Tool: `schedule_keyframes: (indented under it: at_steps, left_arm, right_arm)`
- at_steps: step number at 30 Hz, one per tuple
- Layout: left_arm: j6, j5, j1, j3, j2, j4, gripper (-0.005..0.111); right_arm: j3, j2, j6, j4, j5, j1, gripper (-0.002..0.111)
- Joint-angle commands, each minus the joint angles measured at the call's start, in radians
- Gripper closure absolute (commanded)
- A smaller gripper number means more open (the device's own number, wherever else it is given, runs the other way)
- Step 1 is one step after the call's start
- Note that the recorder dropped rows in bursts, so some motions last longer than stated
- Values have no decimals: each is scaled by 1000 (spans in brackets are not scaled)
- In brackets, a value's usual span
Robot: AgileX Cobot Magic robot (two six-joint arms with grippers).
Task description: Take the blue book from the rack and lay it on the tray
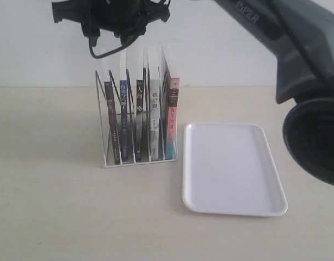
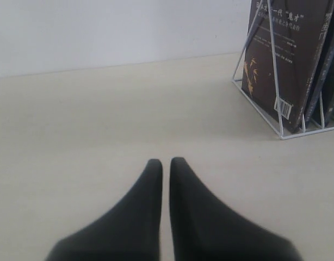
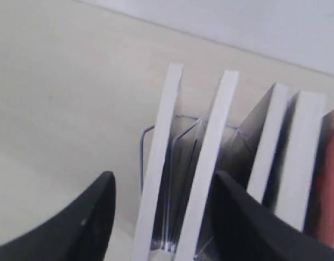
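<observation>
White rack (image 1: 141, 162) packs five books; right gripper (image 3: 164, 179) spread above, straddling blue book (image 3: 217, 157) plus dark neighbour (image 3: 162, 136).

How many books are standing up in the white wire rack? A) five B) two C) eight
A: in the exterior view, five books stand side by side in the rack, each showing its own spine.
</observation>
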Motion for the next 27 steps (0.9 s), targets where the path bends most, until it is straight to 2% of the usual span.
schedule_keyframes:
  at_steps: [1, 8, 14, 17, 21, 27]
  left_arm:
    - [2, -16, 2, -3, -3, -2, 102]
    - [2, -16, 2, -3, -3, -2, 102]
    - [2, -16, 2, -3, -3, -2, 102]
    - [2, -16, 2, -3, -3, -2, 102]
    - [2, -16, 2, -3, -3, -2, 102]
    - [2, -16, 2, -3, -3, -2, 102]
  right_arm:
    - [-6, -35, 27, -79, 7, -9, 57]
    - [-6, -3, 27, -95, 7, -9, 59]
    - [-6, 21, 24, -93, 7, -9, 79]
    - [-6, 21, 24, -70, 7, -9, 76]
    - [-6, 30, 10, -66, 7, -9, 65]
    - [-6, 52, 10, -62, 7, -9, 65]
